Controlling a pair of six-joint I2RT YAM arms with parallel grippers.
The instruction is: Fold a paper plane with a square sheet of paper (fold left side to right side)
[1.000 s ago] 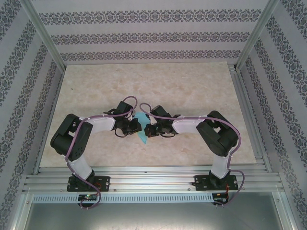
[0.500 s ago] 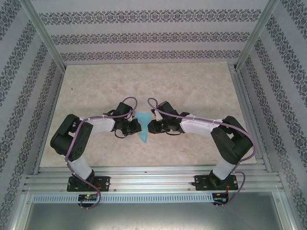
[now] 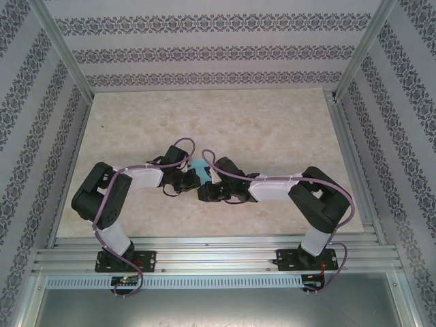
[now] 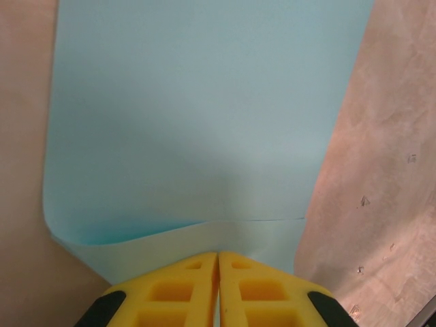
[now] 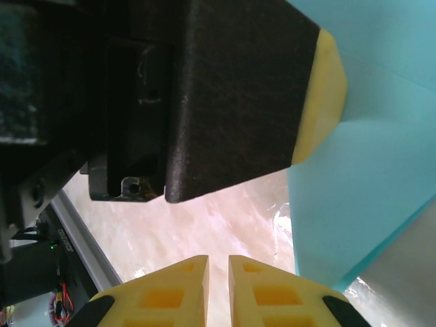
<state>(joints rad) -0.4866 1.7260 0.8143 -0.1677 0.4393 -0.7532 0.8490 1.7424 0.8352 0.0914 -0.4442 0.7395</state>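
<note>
The turquoise-blue sheet of paper (image 3: pixel 198 167) lies folded at mid-table between the two wrists, mostly covered from above. My left gripper (image 4: pixel 218 255) is shut on its near edge, and that edge curls up off the table while the rest of the paper (image 4: pixel 204 122) stretches away flat. My right gripper (image 5: pixel 218 262) hovers over bare table just left of the paper (image 5: pixel 354 204), its yellow fingers a narrow gap apart with nothing between them. From above, the right gripper (image 3: pixel 202 193) sits in front of the left gripper (image 3: pixel 191 179).
The left gripper's black body and a yellow finger (image 5: pixel 320 95) sit close beside the right gripper. The marble-patterned table (image 3: pixel 272 129) is bordered by aluminium rails (image 3: pixel 204 255) at the near edge, frame posts and wallpapered walls.
The right arm pulled back a little, then swung left and nearer, so its gripper now sits just in front of the left gripper and covers the paper's lower point. The left arm stayed put.
</note>
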